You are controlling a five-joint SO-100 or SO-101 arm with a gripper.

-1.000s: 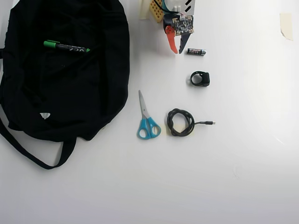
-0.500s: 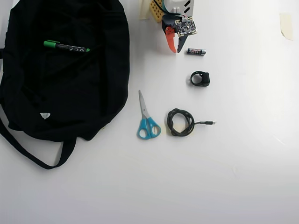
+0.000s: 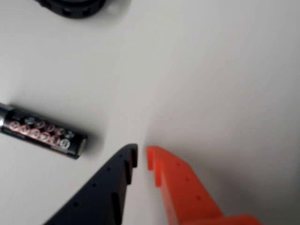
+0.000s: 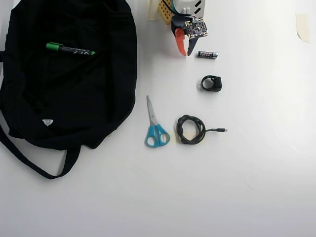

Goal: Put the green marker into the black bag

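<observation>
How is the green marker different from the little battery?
The green marker is long with a bright green cap; the battery is short with red markings and a silver end. The marker lies on the black bag; the battery lies on the bare white table. The marker is far from the gripper; the battery is right beside it. Both have dark bodies and lie flat.

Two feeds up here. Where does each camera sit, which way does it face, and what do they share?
Wrist view: rides on the arm, looks down past the nearly closed gripper at bare table, with the battery left.
Overhead view: fixed above, facing straight down; the arm enters from the top edge; the green marker lies on the black bag, with the scissors and cable mid-table.
Shared: gripper and battery.
</observation>
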